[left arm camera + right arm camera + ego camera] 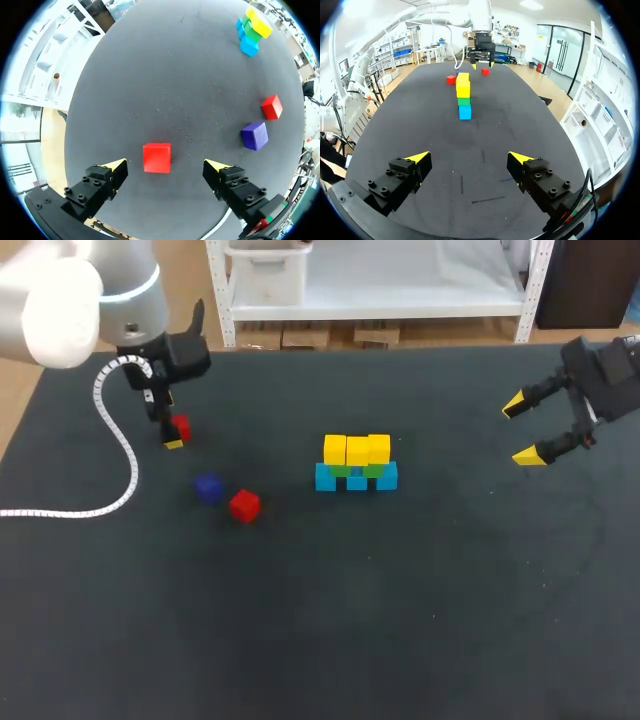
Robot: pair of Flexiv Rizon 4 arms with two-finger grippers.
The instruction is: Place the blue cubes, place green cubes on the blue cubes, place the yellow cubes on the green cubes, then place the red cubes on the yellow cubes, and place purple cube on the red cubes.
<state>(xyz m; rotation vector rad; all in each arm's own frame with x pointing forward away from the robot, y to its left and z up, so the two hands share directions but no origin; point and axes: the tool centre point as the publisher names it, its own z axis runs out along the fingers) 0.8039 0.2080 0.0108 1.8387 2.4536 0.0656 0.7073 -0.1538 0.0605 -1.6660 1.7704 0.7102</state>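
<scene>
Stack (356,464) central, loose cubes (244,505) left (one farther)

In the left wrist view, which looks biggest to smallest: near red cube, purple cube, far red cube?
1. near red cube
2. purple cube
3. far red cube
Nearness to the camera may explain it.

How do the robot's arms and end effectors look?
The left arm is rounded, white and grey, with a pale ring and a white coiled cable. The left end effector and right end effector are black, bolted, two fingers each, with yellow wedge tips.
</scene>
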